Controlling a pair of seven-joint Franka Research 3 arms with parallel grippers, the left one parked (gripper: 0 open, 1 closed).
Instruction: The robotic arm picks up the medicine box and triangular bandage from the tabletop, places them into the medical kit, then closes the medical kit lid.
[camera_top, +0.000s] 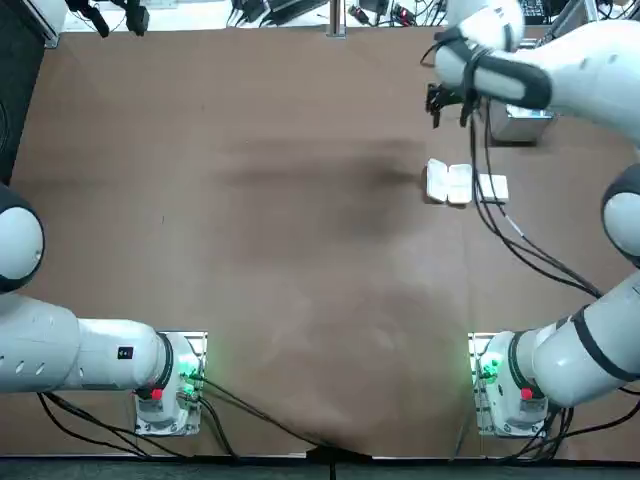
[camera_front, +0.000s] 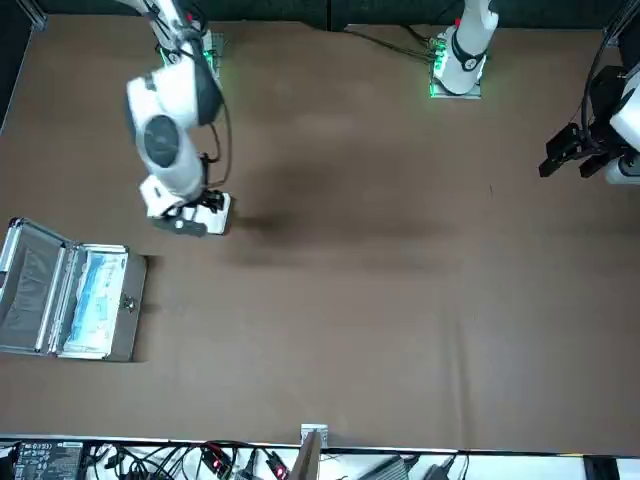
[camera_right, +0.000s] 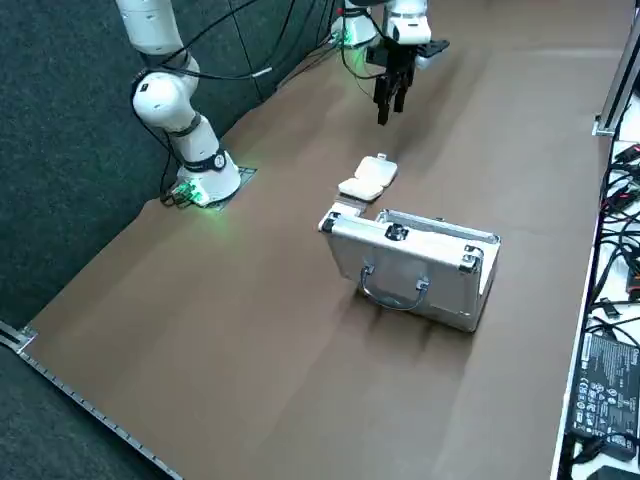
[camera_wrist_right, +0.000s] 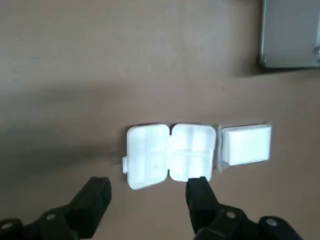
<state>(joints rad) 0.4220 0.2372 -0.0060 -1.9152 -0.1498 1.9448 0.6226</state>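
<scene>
1. Leftmost among these, the right hand (camera_wrist_right: 149, 181) of the robotic arm (camera_top: 600, 75) hung above the counter (camera_top: 250, 250), pointing down. Its two black fingers stood wide apart, with nothing between them. The arm reached out from its base at the counter's near edge toward the far edge.

2. The medicine box (camera_wrist_right: 171, 154) lay opened flat on the counter, in the far part toward the right edge. Its two white rounded halves sat side by side, joined along the middle, with a small tab on the outer side of the left half. The hand was near it but not gripping it.

3. The triangular bandage (camera_wrist_right: 246, 144), a white rectangular packet in a clear wrapper, lay just to the right of the medicine box, its wrapper reaching close to the box's side.

4. The silver medical kit (camera_front: 105, 300) rested near the counter's far edge, beyond the two white items. The medical kit lid (camera_right: 400, 275) was open, raised on the side toward the counter's right edge, its curved handle (camera_right: 393, 303) facing outward. A pale blue packet (camera_front: 97, 300) showed inside the kit.
</scene>
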